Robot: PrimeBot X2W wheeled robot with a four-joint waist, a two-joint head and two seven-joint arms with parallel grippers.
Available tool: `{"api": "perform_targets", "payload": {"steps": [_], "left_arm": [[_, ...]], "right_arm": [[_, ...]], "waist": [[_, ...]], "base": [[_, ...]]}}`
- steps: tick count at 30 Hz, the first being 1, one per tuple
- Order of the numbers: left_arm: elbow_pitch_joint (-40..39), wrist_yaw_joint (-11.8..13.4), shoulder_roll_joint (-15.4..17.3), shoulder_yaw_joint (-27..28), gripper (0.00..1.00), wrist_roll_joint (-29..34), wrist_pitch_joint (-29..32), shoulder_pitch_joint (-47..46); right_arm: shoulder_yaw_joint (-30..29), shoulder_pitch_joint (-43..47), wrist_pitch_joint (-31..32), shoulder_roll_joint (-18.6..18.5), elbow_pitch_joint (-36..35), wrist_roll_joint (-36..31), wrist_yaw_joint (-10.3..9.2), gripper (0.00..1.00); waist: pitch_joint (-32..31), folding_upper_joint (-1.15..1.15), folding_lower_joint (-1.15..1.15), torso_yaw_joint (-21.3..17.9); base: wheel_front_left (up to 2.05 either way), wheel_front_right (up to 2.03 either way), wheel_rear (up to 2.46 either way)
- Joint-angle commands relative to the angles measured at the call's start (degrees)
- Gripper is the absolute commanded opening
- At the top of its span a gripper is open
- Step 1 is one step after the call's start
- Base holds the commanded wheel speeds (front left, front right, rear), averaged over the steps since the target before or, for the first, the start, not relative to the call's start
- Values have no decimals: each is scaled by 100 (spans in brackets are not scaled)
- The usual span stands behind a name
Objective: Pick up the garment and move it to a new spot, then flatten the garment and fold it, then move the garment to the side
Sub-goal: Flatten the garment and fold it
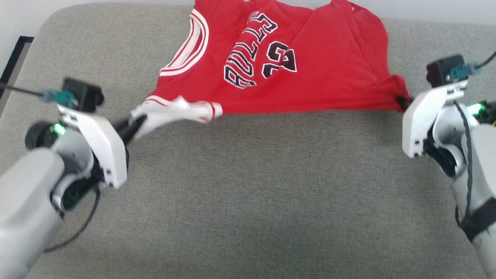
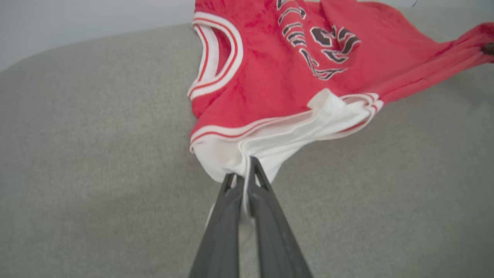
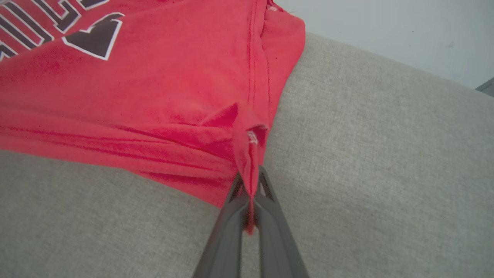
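Across far half of bench (image 1: pixel 248 193), garment (image 1: pixel 310 77) pulled taut between spread arms. Left gripper (image 1: pixel 135 123) reaches in from left, clenched on white sleeve (image 1: pixel 174 110). Right gripper (image 1: pixel 403 101) near right edge, clenched on red hem corner (image 1: pixel 393 91). Long axis runs left-right: neckline left, hem right. Wrist views show cloth pinched between fingers; head view shows sideways lettering.

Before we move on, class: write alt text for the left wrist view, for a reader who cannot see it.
The left gripper, its two dark fingers shut, pinches the white sleeve of the red garment, which stretches away over a grey fabric surface. White-and-red trim rings an opening; dark lettering shows beside it.
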Motion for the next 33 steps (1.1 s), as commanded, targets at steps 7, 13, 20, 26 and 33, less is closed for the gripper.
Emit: {"api": "perform_targets", "payload": {"steps": [7,13,20,26,33], "left_arm": [[-1139,677,496,-149,0,-392,427,1057],[-1981,1191,827,-228,0,-671,533,1799],[-2629,1604,1043,-323,0,-919,524,2434],[-2885,1731,1116,-408,0,-918,443,2732],[-2998,1835,1221,-414,0,-945,440,2873]], "right_arm": [[-88,1088,737,-316,-1071,399,-6,0],[-146,1938,1366,-460,-2068,606,-5,0],[-66,2947,2175,-768,-3158,1012,-5,0],[-142,3682,2603,-847,-3780,1357,-4,0],[-280,4148,2864,-845,-4206,1568,-4,0]], "waist": [[-39,0,0,13],[-33,0,0,-9],[-1,0,0,-58],[50,0,0,-93],[59,0,0,-137]], "base": [[0,0,0],[0,0,0],[0,0,0],[0,0,0],[0,0,0]]}}
